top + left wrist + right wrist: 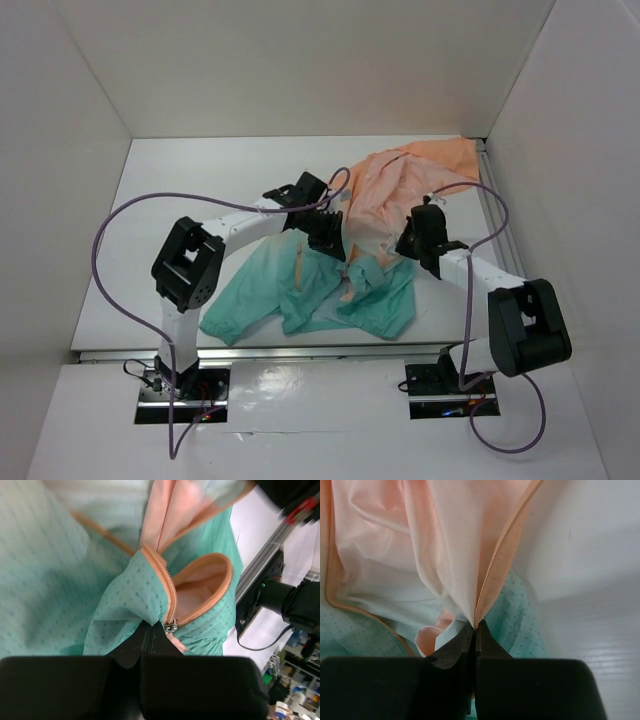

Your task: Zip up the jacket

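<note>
"two grippers on one jacket [375, 215]. where does it lie?" the desk asks.

"crumpled mid-table [190, 180], between the arms. the left gripper [148, 632] is clamped on the teal fabric just beside the zipper slider [170, 627]. the right gripper [474, 628] is pinched shut on the peach front edge, at the orange zipper tape [495, 575]."

"what could go wrong?"

"the zip above the slider gapes open. neither pair of jaws appears to hold the slider itself, so a pull may only stretch the thin cloth, let it slip free, or drag loose fabric into the teeth."
</note>
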